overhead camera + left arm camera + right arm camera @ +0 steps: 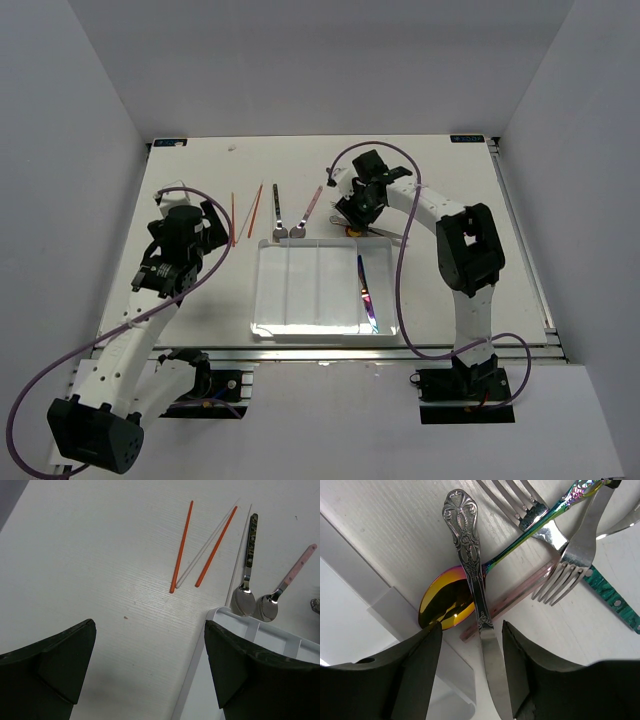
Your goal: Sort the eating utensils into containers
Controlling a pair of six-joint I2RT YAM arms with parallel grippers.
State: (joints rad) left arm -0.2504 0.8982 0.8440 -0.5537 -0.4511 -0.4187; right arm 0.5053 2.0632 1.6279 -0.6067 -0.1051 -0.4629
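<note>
The clear tray (258, 290) has four long compartments; one iridescent utensil (366, 293) lies in the rightmost. Two red-orange chopsticks (181, 545) (216, 546) and two spoons, one dark-handled (248, 562) and one pink-handled (287, 582), lie beyond the tray's far left corner (200, 670). My left gripper (150, 665) is open and empty above the table beside that corner. My right gripper (471, 665) is open, its jaws on either side of an ornate silver knife (470, 565), with gaps both sides. The knife lies across a gold iridescent spoon (445, 602).
A pile beside the knife holds two forks (575, 555) (510, 500), a teal handle (610, 597) and a pink handle (515, 600). The tray's far wall (395, 610) is just on the near side of my right fingers. White walls enclose the table.
</note>
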